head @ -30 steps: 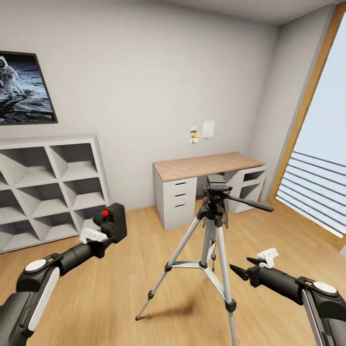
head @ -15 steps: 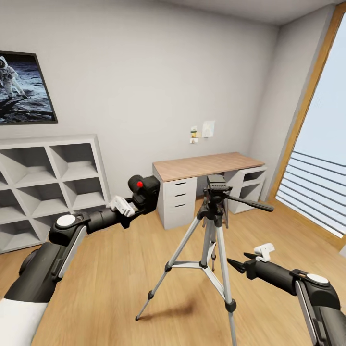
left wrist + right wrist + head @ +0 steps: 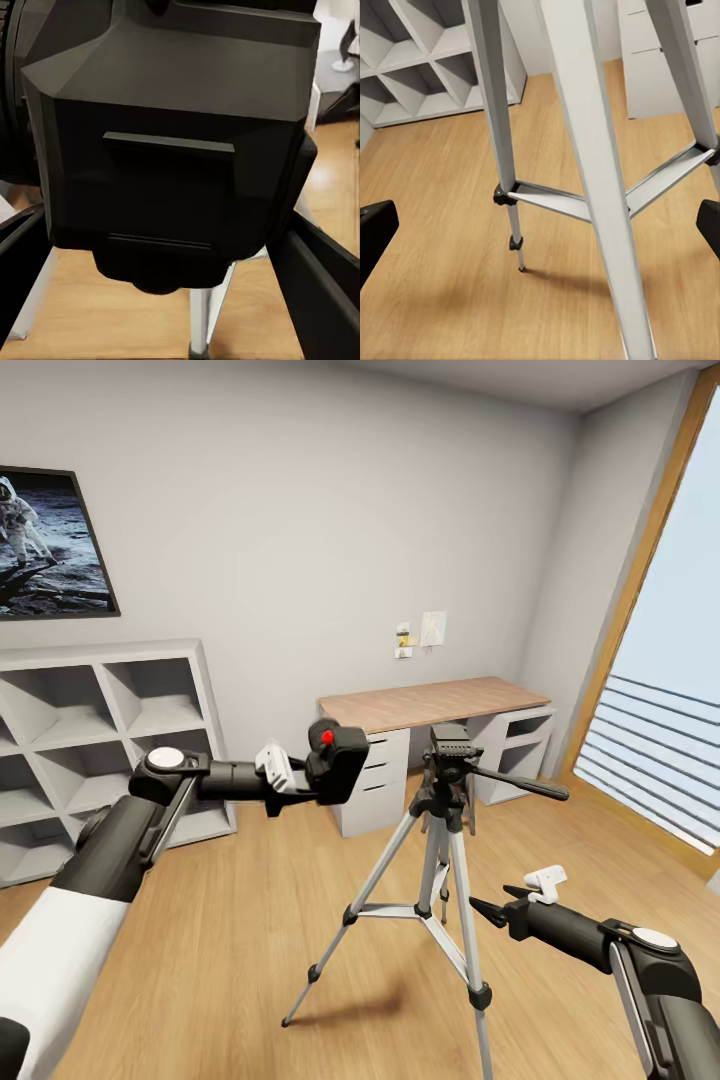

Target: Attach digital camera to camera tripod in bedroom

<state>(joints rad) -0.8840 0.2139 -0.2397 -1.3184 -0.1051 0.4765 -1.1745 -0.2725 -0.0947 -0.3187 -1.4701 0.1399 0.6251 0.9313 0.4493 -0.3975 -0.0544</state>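
**Q:** What is the task status at this stage?

**A:** The pick-up appears complete. The left end effector (image 3: 318,778) is clamped on the small, chunky black digital camera with the round red button on top (image 3: 337,760). In the left wrist view the camera body (image 3: 176,142) sits between the two dark fingers (image 3: 322,289). The camera hangs in the air, level with and to the left of the black head of the tall camera tripod with silver-grey telescopic legs (image 3: 440,830). The two are near but apart. The tripod stands on the light wooden plank floor (image 3: 230,950) of the bedroom. Its top plate carries nothing.

**Q:** What is left?

**A:** As a judgement: carry the camera across to the head, bring it down with its base onto the top plate, then release. Mounting has not begun.

**Q:** State of the right arm?

**A:** The right end effector (image 3: 485,910) hangs low beside the tripod legs, with the fingers apart and holding nothing. Its wrist view looks past the silver legs and centre braces (image 3: 585,202).

**Q:** Containers and contents?

**A:** The white cube shelves (image 3: 110,740) against the pale grey wall show bare compartments. The wood-topped worktop with white drawers (image 3: 430,702) has its drawers closed, so their contents cannot be told. The open cubby at its right end looks bare.
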